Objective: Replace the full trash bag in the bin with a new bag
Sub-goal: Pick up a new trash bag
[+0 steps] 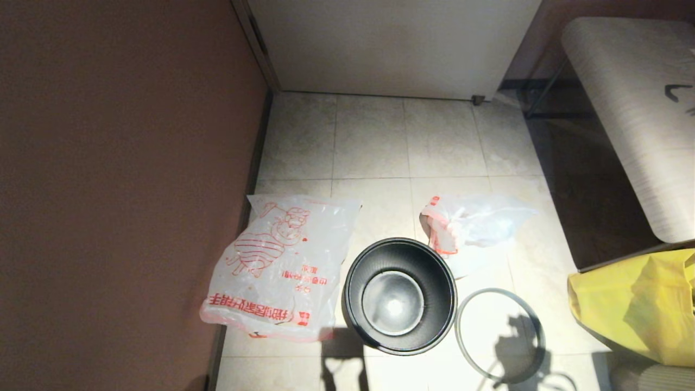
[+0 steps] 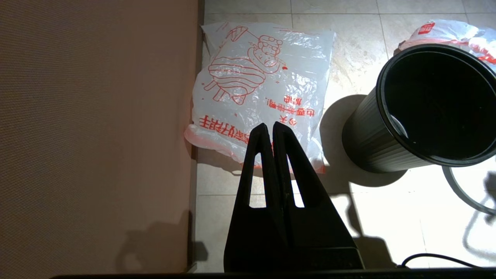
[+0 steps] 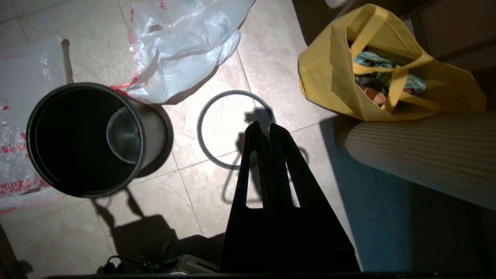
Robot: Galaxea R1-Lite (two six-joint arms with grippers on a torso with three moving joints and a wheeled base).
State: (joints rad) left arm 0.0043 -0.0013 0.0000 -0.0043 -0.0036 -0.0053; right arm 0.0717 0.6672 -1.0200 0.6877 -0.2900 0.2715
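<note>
While the bin (image 1: 400, 296) stands bare on the floor, its grey hoop (image 1: 500, 335) lies just beside it. New bag (image 1: 282, 266) flat by the wall; full trash bag (image 1: 469, 225) behind the bin. Left gripper (image 2: 269, 126) and right gripper (image 3: 264, 126) hang above the floor (jaws clenched, holding nothing).

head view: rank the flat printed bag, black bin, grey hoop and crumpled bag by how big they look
Largest to smallest:
1. flat printed bag
2. black bin
3. crumpled bag and grey hoop: too alike to rank, and the hoop lies nearer the camera with its lower edge just above the frame's bottom.
</note>
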